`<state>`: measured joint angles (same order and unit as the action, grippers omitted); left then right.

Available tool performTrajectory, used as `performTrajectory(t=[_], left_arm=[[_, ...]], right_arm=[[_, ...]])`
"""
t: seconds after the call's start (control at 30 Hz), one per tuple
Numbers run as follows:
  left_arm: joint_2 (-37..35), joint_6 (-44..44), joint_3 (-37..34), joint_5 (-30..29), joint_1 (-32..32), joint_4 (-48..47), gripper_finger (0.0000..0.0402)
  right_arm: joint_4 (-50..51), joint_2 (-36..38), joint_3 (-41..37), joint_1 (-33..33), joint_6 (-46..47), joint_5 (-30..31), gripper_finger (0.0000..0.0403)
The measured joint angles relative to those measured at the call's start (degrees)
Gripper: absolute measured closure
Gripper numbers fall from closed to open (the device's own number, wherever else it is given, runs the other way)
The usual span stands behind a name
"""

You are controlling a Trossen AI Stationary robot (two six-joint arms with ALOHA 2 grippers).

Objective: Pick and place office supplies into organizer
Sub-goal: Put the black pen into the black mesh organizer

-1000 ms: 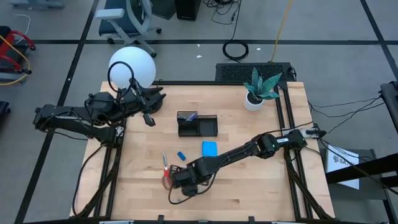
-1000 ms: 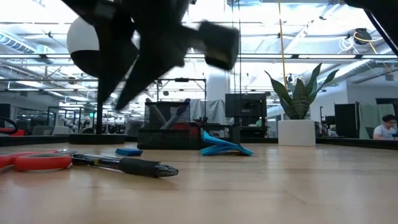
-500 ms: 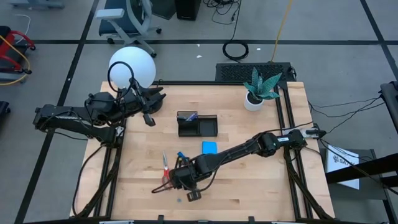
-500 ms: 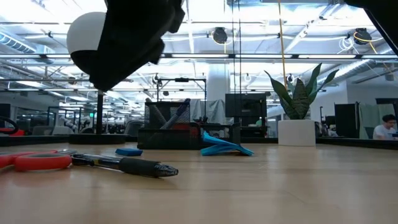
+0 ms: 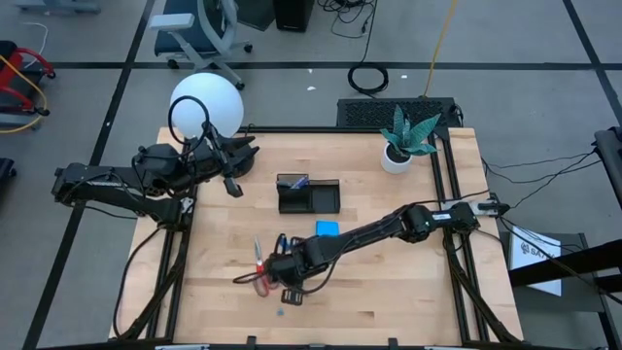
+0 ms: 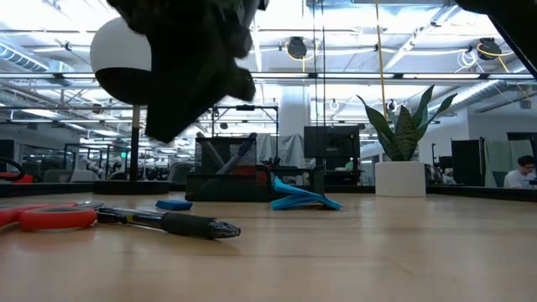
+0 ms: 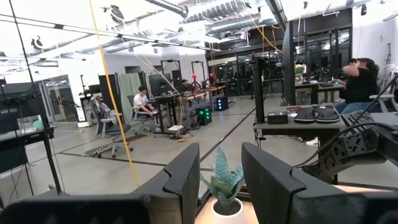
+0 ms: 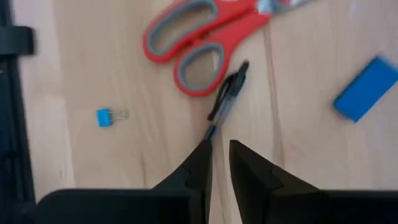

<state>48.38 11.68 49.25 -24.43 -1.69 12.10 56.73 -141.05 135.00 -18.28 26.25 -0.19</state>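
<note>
Red-handled scissors lie flat on the table, also seen as scissors in the high view. A black pen lies beside their handles, and the pen rests along its length on the wood. My right gripper hovers above the pen's near tip, fingers slightly open and empty; from above, the right gripper is beside the scissors. A blue eraser and blue note pad lie nearby. The black organizer holds pens. My left gripper waits open near the lamp.
A small blue binder clip lies near the table's near edge. A round white lamp stands at the far left corner and a potted plant at the far right. Bare wood shows right of the note pad.
My right gripper has turned about its wrist above the pen and scissors. The pen, scissors, eraser and note pad have stayed where they were.
</note>
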Motion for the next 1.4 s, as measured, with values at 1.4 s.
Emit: performTrajectory(t=[1.4], left_arm=[[0.0,0.0,0.0,0.0,0.0,0.0,0.0275]], right_arm=[[13.2,-6.8,0.1,-0.3,12.0,-1.5,0.0343]])
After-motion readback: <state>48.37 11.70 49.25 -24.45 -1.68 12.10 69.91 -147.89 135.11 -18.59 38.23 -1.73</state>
